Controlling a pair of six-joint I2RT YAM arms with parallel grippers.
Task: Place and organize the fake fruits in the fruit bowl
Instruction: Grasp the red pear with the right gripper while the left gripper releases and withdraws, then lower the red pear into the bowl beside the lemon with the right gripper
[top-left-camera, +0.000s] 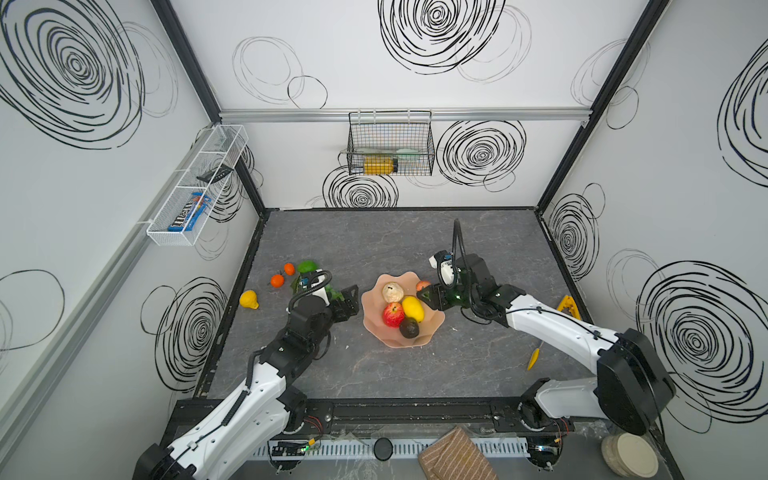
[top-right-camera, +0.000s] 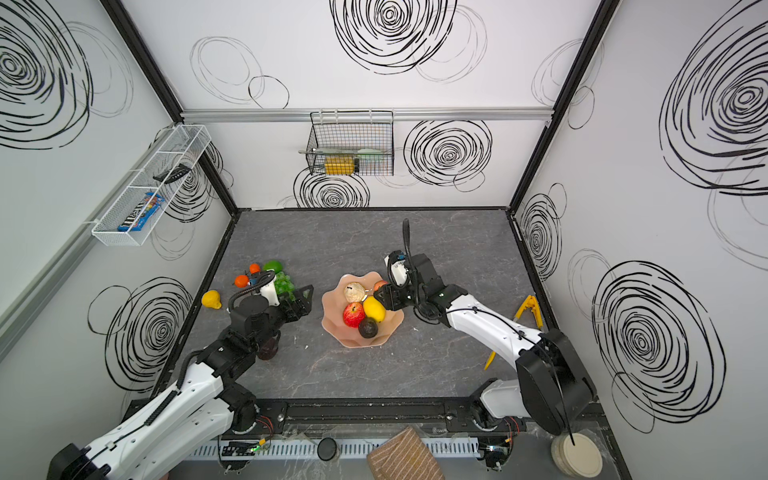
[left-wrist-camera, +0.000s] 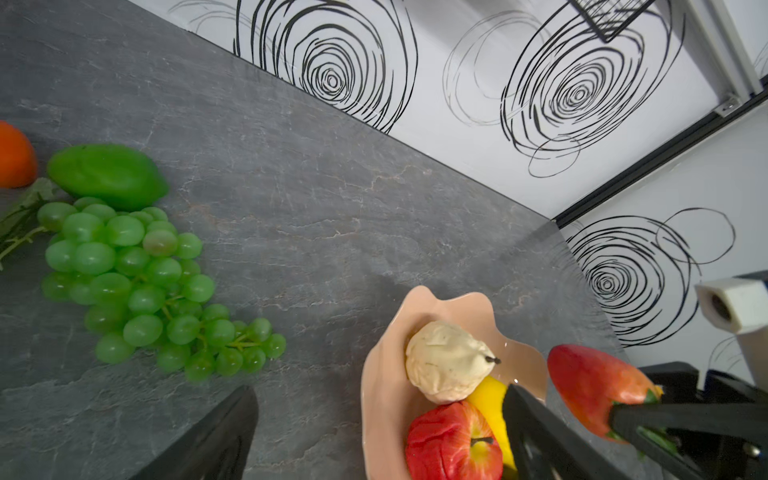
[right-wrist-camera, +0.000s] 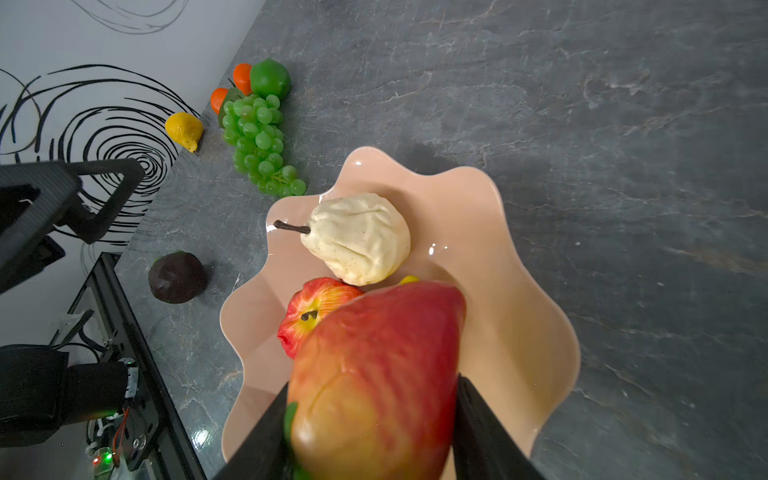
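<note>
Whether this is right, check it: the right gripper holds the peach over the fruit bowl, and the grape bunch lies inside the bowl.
One thing is wrong: the right wrist view shows the grape bunch on the table beside the lime, not in the fruit bowl. The right gripper does hold the peach over it.

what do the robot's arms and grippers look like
The left arm and right arm have white shells, black joints. The left gripper and right gripper are black with triangular open-framed fingers. A ribbed black cable loops to each white wrist camera.
</note>
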